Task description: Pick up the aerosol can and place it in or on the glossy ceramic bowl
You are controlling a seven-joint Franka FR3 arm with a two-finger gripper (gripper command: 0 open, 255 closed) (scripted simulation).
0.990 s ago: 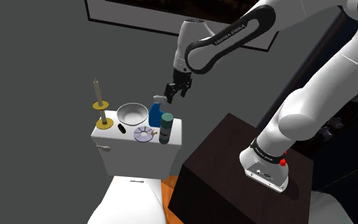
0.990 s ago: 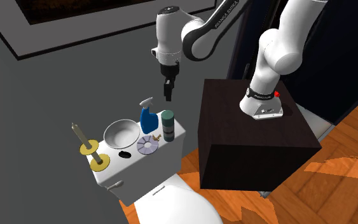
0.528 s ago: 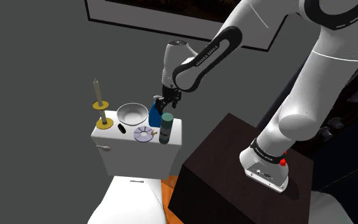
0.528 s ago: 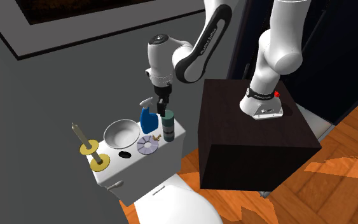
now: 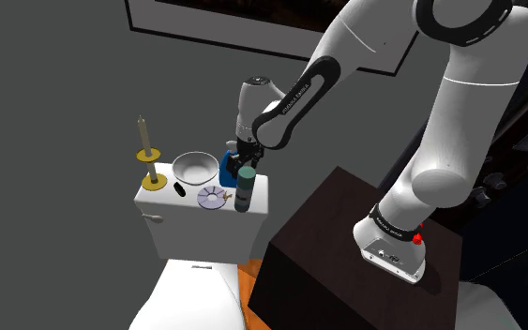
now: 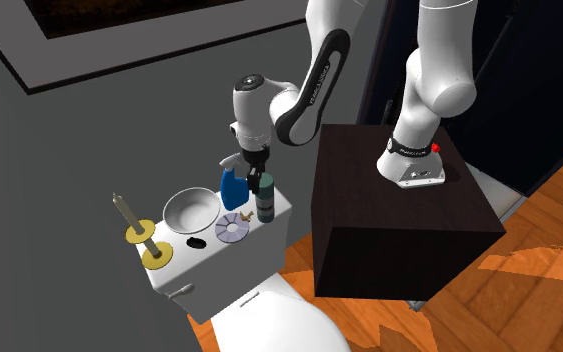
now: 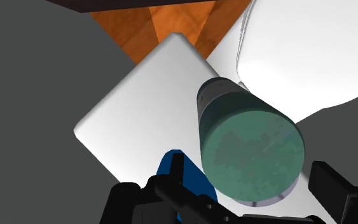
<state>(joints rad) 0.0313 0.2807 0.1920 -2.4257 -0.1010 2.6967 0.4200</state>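
Observation:
The aerosol can (image 5: 246,188) (image 6: 265,198), dark grey with a green cap, stands upright on the white toilet tank lid (image 5: 160,198). The glossy white bowl (image 5: 192,168) (image 6: 190,211) sits on the same lid, past a blue spray bottle (image 5: 226,170) (image 6: 233,188). My gripper (image 5: 241,162) (image 6: 257,178) hangs open just above the can's cap. In the wrist view the can (image 7: 247,140) lies between the two spread fingers of the gripper (image 7: 254,177), and neither finger touches it. One finger (image 7: 177,169) overlaps the blue bottle (image 7: 196,186).
A candle on a yellow holder (image 5: 145,150), a disc (image 5: 212,198) and a small golden item (image 6: 248,214) share the lid. The grey wall rises right behind the tank. The dark box stand (image 5: 346,244) is close beside the toilet, and the toilet bowl (image 6: 269,320) lies below.
The gripper has come down and toward the shoulder view's left, from well above the tank to just over the can's cap. Its fingers stayed open. Nothing on the lid moved.

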